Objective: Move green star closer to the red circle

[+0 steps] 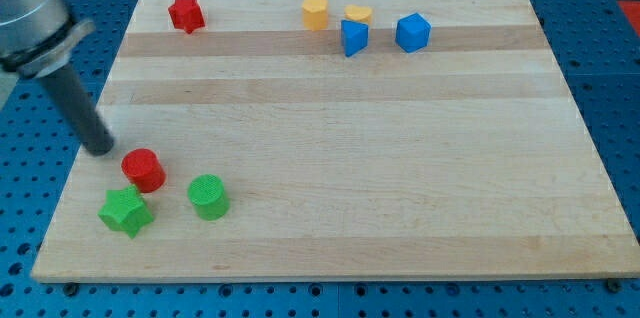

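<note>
green star [126, 212]: low at the view's left of the board [330, 158], just below and left of the red circle [143, 170]; we read them as nearly touching, gap too small to call.
red circle: between our tip and the star, green circle [208, 197] just to its lower right.
my tip [100, 147]: on the board's left edge, just up-left of the red circle, apart from it; star sits on the far side.
claw: none on this rig, bare rod only, so nothing is clamped or let go.
step: we judge the star is already about as close as it gets; at most a final nudge remains.
next move: we need to swing round below-left of the star and push up-right, lightly, without bumping the red circle away.
others: red star [185, 14], yellow blocks [316, 13] [358, 14], blue blocks [354, 37] [412, 32] at the view's top, well apart, irrelevant.
</note>
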